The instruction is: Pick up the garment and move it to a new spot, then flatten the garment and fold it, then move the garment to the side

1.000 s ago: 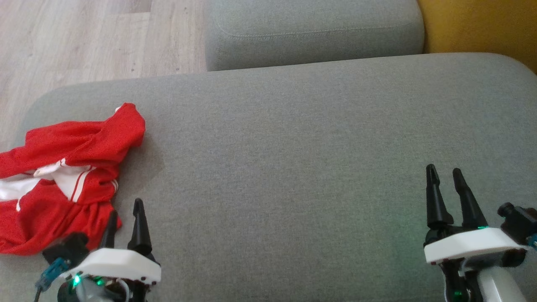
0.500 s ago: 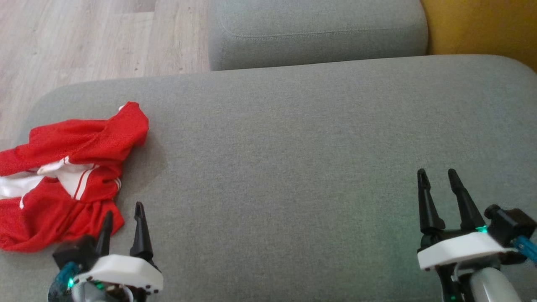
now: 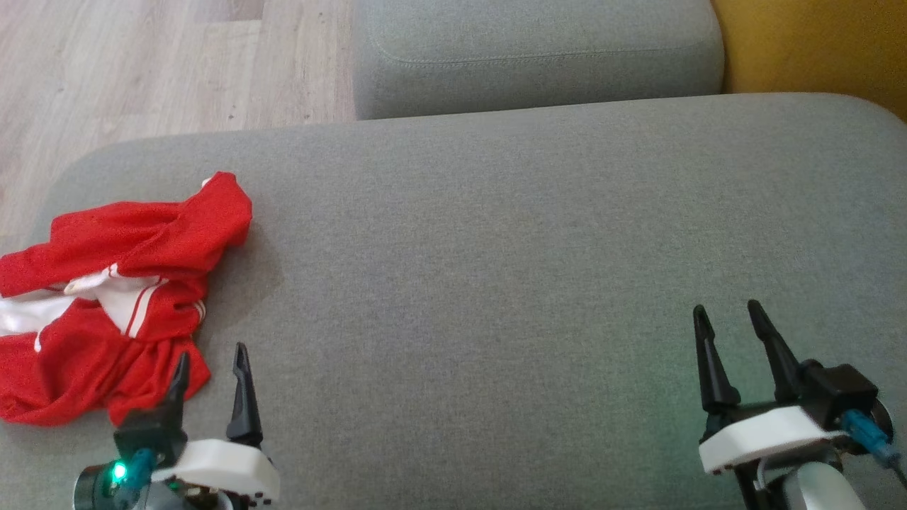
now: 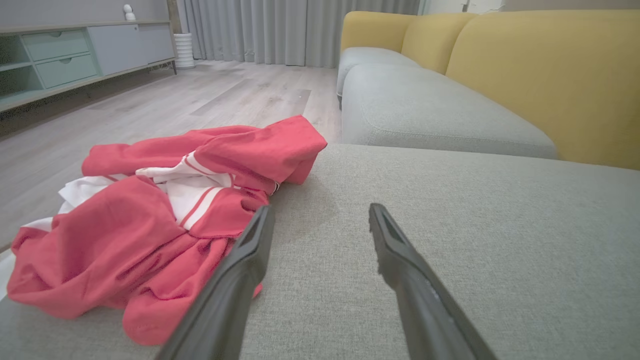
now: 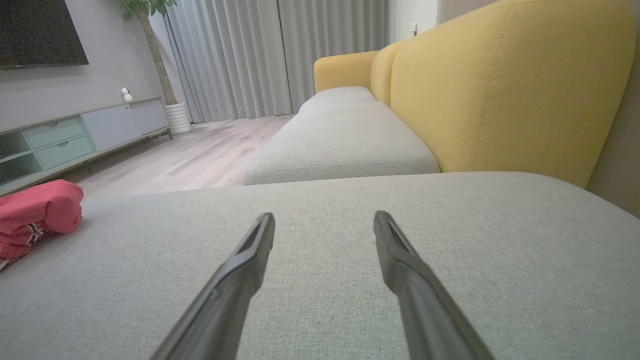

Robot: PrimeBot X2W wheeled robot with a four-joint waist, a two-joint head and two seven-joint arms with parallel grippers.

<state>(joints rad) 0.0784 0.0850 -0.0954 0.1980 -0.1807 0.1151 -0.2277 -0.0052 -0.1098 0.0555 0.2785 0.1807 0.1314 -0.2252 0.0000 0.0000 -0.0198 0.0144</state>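
So the crumpled red-and-white fabric garment [image 3: 106, 297] is sitting in a heap at the far left end of the wide grey fabric sofa cushion [image 3: 496, 248], right next to the edge where the pale wooden floor [image 3: 142, 64] begins. A white bit of it might be slipping over that edge, hard to say from the left wrist view.

The left gripper [image 3: 212, 352] is parked just beside the heap's near right corner, with its fingers spread wide and nothing between them. One finger overlaps the red hem in the wrist view, but I can't tell if it's actually touching.

The right gripper [image 3: 728, 307] is way over on the other side, well apart from the garment. It's also wide open and empty, hovering low over bare cushion.

My read is that we're at the very start and the pick hasn't happened yet. It makes sense for the left arm to do the grab since it's the close one, and wide jaws suit a bunched fold. The right one is probably hanging back to keep the big bare middle free for laying the garment out. A heap like this will likely come up lopsided from a single pinch.
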